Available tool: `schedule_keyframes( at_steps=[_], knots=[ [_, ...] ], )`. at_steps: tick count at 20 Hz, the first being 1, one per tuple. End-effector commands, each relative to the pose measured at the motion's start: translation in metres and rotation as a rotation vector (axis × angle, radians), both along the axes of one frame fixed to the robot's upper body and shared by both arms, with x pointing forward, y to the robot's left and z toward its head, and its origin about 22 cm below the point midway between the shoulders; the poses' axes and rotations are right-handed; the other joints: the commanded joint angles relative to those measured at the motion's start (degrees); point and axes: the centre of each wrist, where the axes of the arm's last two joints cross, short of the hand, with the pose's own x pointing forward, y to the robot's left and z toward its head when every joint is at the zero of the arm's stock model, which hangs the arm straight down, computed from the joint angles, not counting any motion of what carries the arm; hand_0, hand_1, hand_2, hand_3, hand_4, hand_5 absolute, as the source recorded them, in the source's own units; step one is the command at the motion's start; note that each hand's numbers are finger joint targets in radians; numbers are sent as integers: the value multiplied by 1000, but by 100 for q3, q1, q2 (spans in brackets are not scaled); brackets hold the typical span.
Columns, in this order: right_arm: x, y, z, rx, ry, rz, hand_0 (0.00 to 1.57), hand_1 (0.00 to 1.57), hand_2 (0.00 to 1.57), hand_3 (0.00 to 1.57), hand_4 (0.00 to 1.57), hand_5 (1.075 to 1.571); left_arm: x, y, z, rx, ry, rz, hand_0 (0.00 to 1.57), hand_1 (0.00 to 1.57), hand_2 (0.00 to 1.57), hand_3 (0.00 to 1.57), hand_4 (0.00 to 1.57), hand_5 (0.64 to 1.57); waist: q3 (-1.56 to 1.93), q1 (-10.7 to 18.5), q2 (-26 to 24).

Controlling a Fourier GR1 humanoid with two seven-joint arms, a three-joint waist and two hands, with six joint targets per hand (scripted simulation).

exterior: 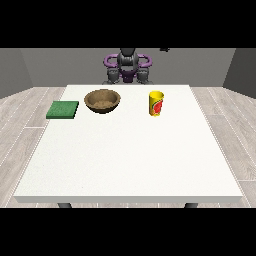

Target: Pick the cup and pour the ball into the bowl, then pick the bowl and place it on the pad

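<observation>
Front view: you are looking at the very start of the job, as far as the layout tells, with nothing picked up yet. The cup (156, 103) is standing upright on the white table (130, 160), yellow with a red mark on its side, and it is your landmark for everything else. The bowl (102, 100) is sitting well apart from the cup toward the view's left, and the green pad (62, 109) is lying farther from the cup again, just beyond the bowl on that same side and partly overhanging the table's edge. The ball is not showing; presumably it is sitting inside the cup, but you cannot confirm that from here.

The robot (128, 67) is waiting behind the table, beyond the cup and a little to its left in the view. Only a bit of the hand at the view's right (144, 75) is showing, at the picture's top edge, well apart from the cup, and the hand at the view's left (113, 75) is out of view; how their fingers are lying, you cannot tell.

For the reach, you are probably best served by the hand at the view's right, since it is the nearer one to the cup. Approach from the side, wrap around the cup's mid-height, and keep it upright until it is over the bowl.
</observation>
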Motion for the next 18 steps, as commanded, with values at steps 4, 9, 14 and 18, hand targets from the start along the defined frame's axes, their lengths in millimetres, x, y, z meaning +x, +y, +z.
schedule_keyframes(
  at_steps=[4,9,14,18],
  knots=[
    [15,1,-4,21,-193,13,0,0,0,0,730,1550,33,6,22,54,-219,-9,0,0,0,0,583,1544,4,-43,1438],
    [28,2,5,16,-336,36,0,0,0,0,683,1539,42,21,-14,129,-355,43,0,0,0,0,566,1507,-1,-103,2459],
    [38,-25,8,13,-405,24,0,0,0,0,678,1547,52,46,-43,137,-368,20,0,0,0,0,407,1484,-2,-154,2816],
    [43,-40,-4,10,-347,11,0,0,0,0,676,1559,58,36,-82,131,-275,-6,0,0,0,0,187,1472,0,-87,2444]
  ],
)
